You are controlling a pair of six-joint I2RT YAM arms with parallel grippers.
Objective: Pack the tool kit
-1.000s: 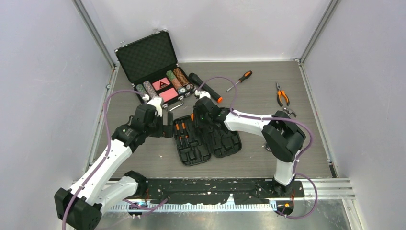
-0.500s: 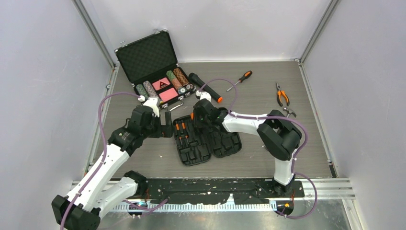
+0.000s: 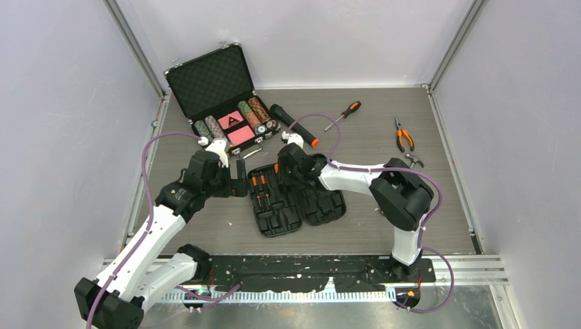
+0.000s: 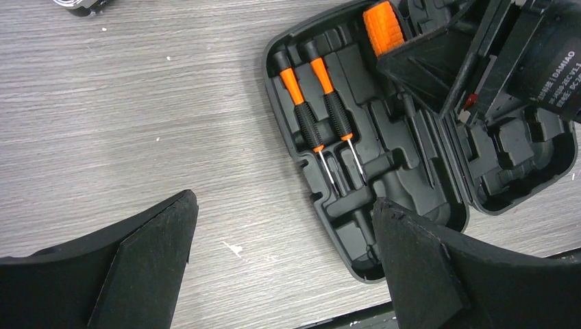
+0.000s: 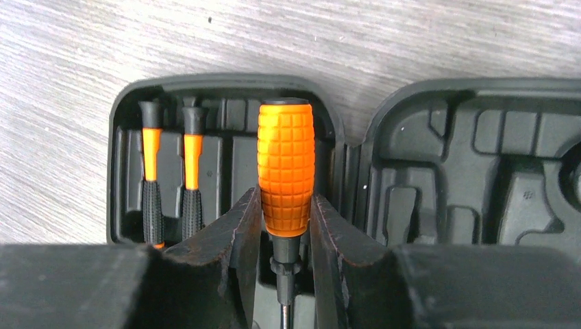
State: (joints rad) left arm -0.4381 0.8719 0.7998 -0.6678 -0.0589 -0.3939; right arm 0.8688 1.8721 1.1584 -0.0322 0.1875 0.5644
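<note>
The left gripper (image 3: 240, 177) hangs well above the table just beside the left edge of the case (image 3: 275, 221), its fingers (image 4: 147, 264) spread wide with nothing between them. That arm comes in from the left with its elbow bent. The case lies open and flat on the table (image 3: 384, 226), between the two grippers, with its hinge running from near to far. In its left half two small screwdrivers (image 4: 310, 103) sit side by side in their slots, handles toward the far end.

Just to the right of that pair, the right gripper (image 5: 286, 205) pinches an orange-handled driver (image 5: 286, 161) by the lower part of its grip. The driver's long axis lies parallel to the seated pair, cap pointing the same way, over the slot next to the hinge. Whether it already touches the tray I cannot tell. The slot seems to lie straight beneath it, so the coming move looks like a plain lowering and release by the right arm. That arm reaches leftward across the case's right half, wrist tipped down.

Farther right a loose screwdriver (image 3: 344, 114) and pliers (image 3: 403, 135) lie well apart from the case, nearer the right arm
</note>
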